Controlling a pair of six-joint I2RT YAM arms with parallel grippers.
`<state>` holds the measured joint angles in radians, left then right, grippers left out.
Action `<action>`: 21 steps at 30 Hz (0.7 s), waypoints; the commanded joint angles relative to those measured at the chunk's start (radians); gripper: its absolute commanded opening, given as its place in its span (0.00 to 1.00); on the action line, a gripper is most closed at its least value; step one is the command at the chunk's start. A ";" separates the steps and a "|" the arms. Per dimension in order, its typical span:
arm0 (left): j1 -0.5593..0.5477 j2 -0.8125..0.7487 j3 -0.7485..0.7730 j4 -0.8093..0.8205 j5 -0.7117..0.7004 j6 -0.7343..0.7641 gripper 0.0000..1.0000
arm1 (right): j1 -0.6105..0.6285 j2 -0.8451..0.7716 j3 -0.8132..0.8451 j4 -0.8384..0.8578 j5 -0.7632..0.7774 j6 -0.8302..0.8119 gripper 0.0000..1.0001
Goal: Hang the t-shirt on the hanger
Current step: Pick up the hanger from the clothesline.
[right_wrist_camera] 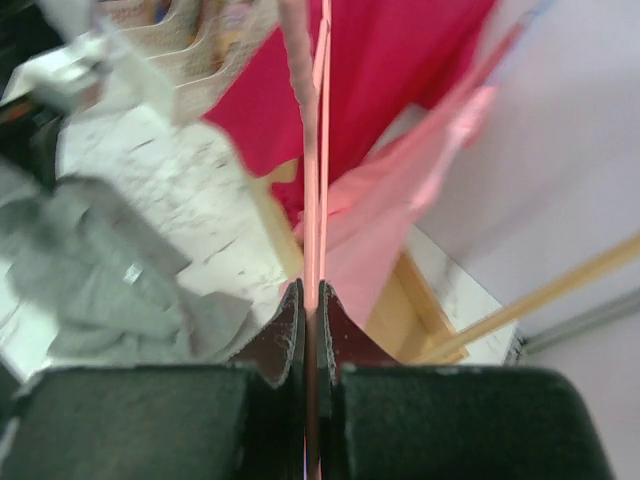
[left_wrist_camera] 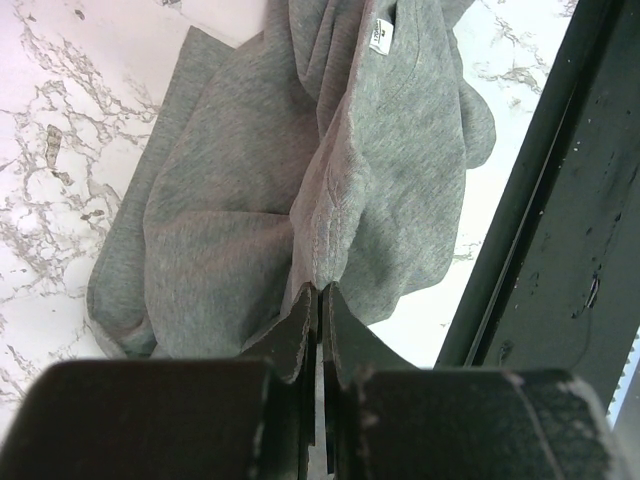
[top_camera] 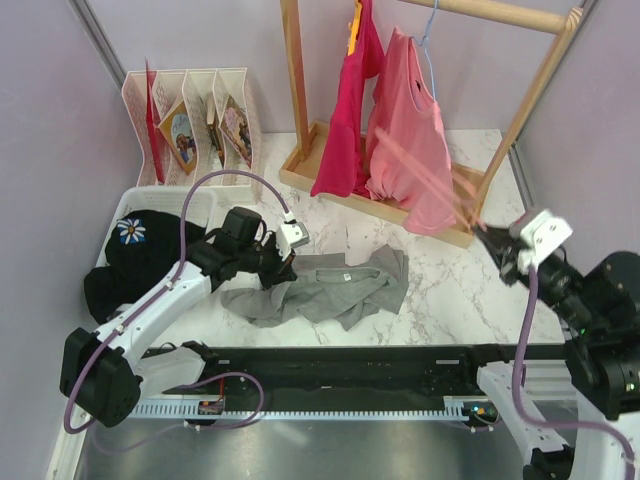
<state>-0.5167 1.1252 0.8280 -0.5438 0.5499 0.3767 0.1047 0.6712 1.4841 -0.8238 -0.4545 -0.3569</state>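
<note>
Grey t-shirt (top_camera: 345, 288) crumpled in a heap on marble table (top_camera: 450, 300), white neck label (left_wrist_camera: 380, 35) showing, left edge pinched up into a ridge, thin salmon-pink hanger (top_camera: 450, 200) aloft at right, slanting, motion-blurred.

Matt grey knit cloth t-shirt (left_wrist_camera: 250, 200), smooth pink plastic hanger (right_wrist_camera: 315, 200), glossy marble-look table (top_camera: 450, 290), pale bare-wood rack (top_camera: 293, 90).

place: robot lab | cues: plain partition walls (top_camera: 50, 150), arm mounting rail (top_camera: 350, 362)
</note>
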 commanded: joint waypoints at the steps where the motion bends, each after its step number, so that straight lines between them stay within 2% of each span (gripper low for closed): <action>1: 0.000 -0.004 0.002 0.008 -0.021 -0.027 0.02 | 0.001 -0.091 -0.068 -0.300 -0.344 -0.347 0.00; 5: 0.000 -0.005 0.006 0.010 -0.024 -0.022 0.02 | 0.004 0.051 -0.061 -0.636 -0.423 -0.563 0.00; 10: 0.000 -0.016 0.013 0.001 -0.034 -0.001 0.02 | 0.084 0.125 -0.153 -0.637 -0.386 -0.671 0.00; 14: 0.000 -0.016 0.013 -0.015 -0.051 0.018 0.02 | 0.151 0.192 -0.183 -0.637 -0.383 -0.692 0.00; 21: 0.000 -0.031 0.017 -0.024 -0.036 0.027 0.02 | 0.164 0.197 -0.320 -0.608 -0.362 -0.741 0.00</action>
<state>-0.5167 1.1248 0.8280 -0.5526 0.5194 0.3782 0.2634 0.8700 1.2030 -1.3407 -0.7887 -1.0222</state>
